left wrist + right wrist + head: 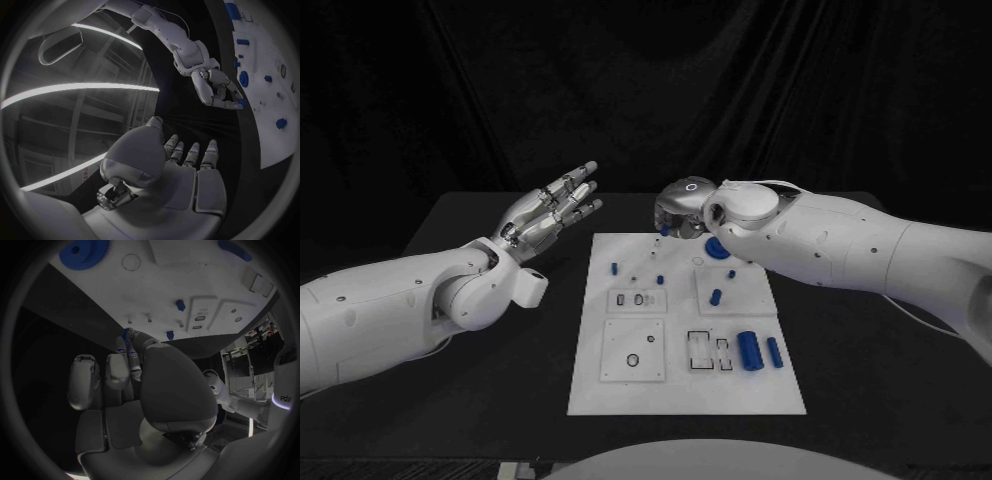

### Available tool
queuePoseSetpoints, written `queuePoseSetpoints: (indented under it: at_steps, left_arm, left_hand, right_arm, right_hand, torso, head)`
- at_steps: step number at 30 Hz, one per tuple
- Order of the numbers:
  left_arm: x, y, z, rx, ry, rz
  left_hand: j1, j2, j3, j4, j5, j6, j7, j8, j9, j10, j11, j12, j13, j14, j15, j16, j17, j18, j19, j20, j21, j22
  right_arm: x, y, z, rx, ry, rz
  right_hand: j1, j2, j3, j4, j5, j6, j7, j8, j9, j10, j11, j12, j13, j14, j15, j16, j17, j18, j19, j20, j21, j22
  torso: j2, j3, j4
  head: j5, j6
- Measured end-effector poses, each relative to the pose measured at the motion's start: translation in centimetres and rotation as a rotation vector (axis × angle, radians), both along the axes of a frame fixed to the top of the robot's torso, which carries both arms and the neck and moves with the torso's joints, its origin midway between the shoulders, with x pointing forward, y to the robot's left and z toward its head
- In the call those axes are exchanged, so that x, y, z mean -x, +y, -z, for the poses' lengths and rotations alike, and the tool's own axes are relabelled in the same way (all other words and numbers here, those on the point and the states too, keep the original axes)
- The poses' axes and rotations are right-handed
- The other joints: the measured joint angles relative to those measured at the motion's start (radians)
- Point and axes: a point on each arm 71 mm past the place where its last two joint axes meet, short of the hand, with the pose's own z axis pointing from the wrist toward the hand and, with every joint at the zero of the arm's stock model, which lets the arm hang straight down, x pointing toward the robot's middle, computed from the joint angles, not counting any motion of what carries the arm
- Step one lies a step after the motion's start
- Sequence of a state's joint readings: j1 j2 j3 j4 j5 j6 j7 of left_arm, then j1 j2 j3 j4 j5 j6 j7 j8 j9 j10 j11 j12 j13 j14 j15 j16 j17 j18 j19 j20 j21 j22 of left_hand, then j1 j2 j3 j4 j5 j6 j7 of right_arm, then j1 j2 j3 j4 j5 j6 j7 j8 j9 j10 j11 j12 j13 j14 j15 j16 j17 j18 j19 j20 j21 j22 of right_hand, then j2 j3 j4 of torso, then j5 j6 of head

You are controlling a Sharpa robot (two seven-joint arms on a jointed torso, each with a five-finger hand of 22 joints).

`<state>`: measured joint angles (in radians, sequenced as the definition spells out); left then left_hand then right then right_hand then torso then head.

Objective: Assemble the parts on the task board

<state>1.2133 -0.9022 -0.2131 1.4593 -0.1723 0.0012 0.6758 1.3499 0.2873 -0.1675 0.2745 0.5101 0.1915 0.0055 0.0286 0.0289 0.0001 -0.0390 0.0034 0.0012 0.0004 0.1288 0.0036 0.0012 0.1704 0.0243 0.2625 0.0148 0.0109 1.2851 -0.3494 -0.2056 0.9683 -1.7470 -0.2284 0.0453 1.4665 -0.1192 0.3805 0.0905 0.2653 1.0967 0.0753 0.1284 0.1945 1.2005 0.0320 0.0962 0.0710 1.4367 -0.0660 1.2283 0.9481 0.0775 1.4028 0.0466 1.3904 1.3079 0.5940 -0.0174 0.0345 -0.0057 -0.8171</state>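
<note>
1. Left hand [554, 210] hovers off the task board's [687, 390] far left corner, fingers spread, holding nothing.
2. Right hand [681, 210] at the board's far edge pinches a small blue part [127, 333].
3. More blue parts [751, 351] lie on the board, mid-worktop.

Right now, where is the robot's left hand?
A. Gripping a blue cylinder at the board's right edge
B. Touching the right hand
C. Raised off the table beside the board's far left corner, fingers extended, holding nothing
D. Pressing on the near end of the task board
C: in the head view the left hand is lifted left of the task board, fingers straight and apart with nothing in them, well apart from the right hand.
</note>
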Motion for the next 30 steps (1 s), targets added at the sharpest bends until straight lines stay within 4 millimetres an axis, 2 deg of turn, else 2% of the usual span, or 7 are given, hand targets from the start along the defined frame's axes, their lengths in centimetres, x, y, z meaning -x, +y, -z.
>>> queuePoseSetpoints:
  at_steps: [9, 25, 30]
  left_arm:
    - [0.1, 0.1, 0.0, 0.001, 0.001, -0.001]
    - [0.1, 0.0, 0.0, 0.002, 0.001, 0.002]
    - [0.2, 0.0, 0.0, 0.002, 0.001, 0.002]
  left_hand:
    - [0.000, 0.000, 0.000, 0.000, 0.000, 0.000, 0.000, 0.004, 0.000, 0.000, 0.000, 0.000, 0.000, 0.000, 0.000, 0.000, 0.000, 0.000, 0.004, 0.004, 0.000, 0.001]
    - [0.000, 0.000, 0.000, 0.000, 0.000, 0.004, 0.004, 0.004, 0.000, 0.000, 0.000, 0.000, 0.000, 0.000, 0.000, 0.000, 0.000, 0.000, 0.004, 0.004, 0.000, 0.001]
    - [0.000, 0.000, 0.003, -0.003, 0.000, 0.004, 0.004, 0.004, 0.000, 0.000, 0.007, 0.000, 0.000, 0.000, 0.000, 0.000, 0.000, 0.000, 0.004, 0.004, 0.000, 0.001]
  right_arm:
    - [-0.3, 1.2, 0.8, 0.008, 0.009, -0.003]
    - [-0.6, 1.2, 2.4, 0.025, 0.030, 0.019]
    - [-0.7, 1.1, 2.7, 0.027, 0.032, 0.028]
  right_hand:
    - [-0.004, 0.004, -0.001, -0.001, 0.000, 0.000, 0.000, -0.004, 0.000, 0.000, 0.000, -0.008, -0.002, 0.003, 0.003, 0.001, 0.004, 0.000, 0.003, 0.003, 0.003, 0.000]
    - [-0.008, 0.000, 0.002, 0.002, 0.000, -0.006, 0.002, -0.008, 0.000, 0.000, 0.000, -0.012, -0.002, 0.003, 0.003, 0.007, 0.006, 0.000, 0.003, 0.003, 0.003, 0.000]
    - [-0.008, 0.000, 0.002, 0.002, 0.000, -0.009, 0.005, -0.009, 0.002, 0.000, 0.000, -0.017, -0.002, 0.003, 0.003, 0.007, 0.005, 0.000, 0.003, 0.003, 0.003, 0.000]
  torso:
    - [0.000, 0.0000, 0.0002]
    - [0.001, 0.0001, -0.0010]
    - [0.001, 0.0003, -0.0011]
  head:
    - [0.003, -0.002]
    - [0.000, -0.006]
    - [0.002, -0.008]
